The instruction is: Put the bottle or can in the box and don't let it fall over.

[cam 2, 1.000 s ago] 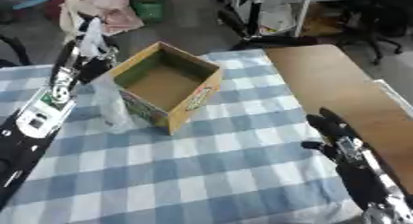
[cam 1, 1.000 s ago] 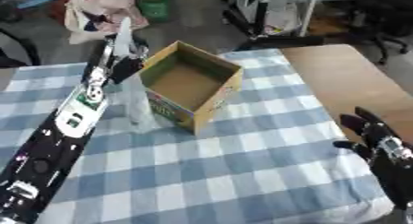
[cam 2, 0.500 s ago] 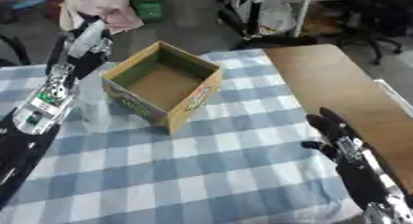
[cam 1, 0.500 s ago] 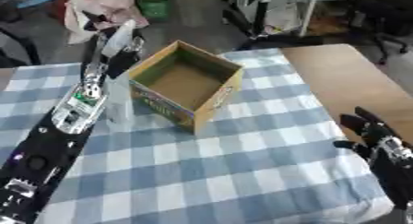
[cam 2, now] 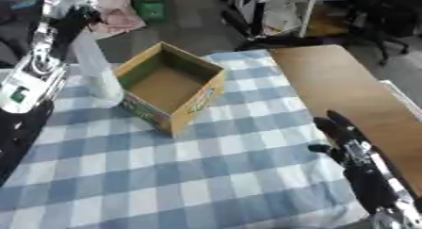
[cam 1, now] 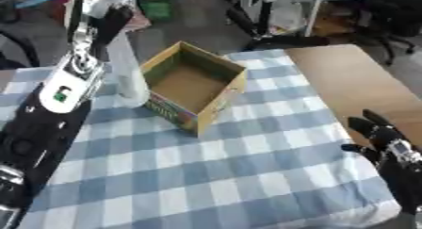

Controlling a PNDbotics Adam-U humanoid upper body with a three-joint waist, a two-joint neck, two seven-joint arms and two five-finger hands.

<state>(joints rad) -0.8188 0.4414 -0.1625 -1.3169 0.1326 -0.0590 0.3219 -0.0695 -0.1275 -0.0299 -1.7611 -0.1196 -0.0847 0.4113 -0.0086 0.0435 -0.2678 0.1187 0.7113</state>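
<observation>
A clear, pale bottle [cam 1: 126, 75] is held upright just left of the open cardboard box [cam 1: 221, 103], close to its left wall. My left arm runs up the left side, and my left hand [cam 1: 109, 20] is curled round the bottle's top. Whether the bottle's base touches the checked cloth I cannot tell. The box is empty, with its brown floor showing. My right hand [cam 2: 339, 134] rests open at the lower right, fingers up, far from the box.
The blue-and-white checked cloth [cam 1: 247, 167] covers the table. A bare wooden tabletop [cam 1: 354, 86] adjoins it on the right. Beyond the far edge are chairs, a green crate [cam 2: 152, 4] and other clutter on the floor.
My left hand and the bottle have moved up along the box's left side. The right hand has stayed put.
</observation>
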